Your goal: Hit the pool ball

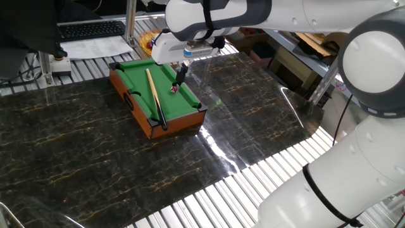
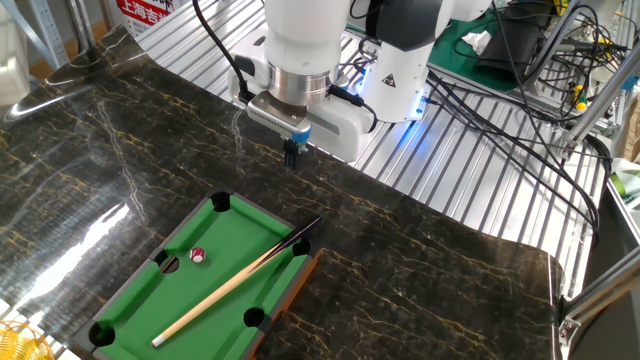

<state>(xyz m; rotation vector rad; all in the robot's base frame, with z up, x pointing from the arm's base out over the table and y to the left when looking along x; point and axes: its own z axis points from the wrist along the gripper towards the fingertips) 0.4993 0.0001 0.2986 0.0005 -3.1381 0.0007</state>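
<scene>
The tiny red pool ball (image 1: 172, 90) (image 2: 198, 255) lies on the green felt of the miniature pool table (image 1: 140, 82) (image 2: 250, 238), near a side pocket. A long tan cue stick (image 1: 154, 95) (image 2: 232, 284) with a dark end lies along the felt. My gripper (image 1: 181, 75) (image 2: 291, 160) hangs in the air, fingers pointing down and pressed together, holding nothing. In the other fixed view it is above the dark table surface beyond the pool table's end, well apart from the ball.
The pool table sits on a dark marbled tabletop (image 1: 95, 152). A keyboard (image 1: 92, 29) and papers lie behind it. The robot base (image 2: 395, 70) and cables (image 2: 500, 110) stand at the back. A yellow object (image 2: 20, 340) sits at the lower left corner.
</scene>
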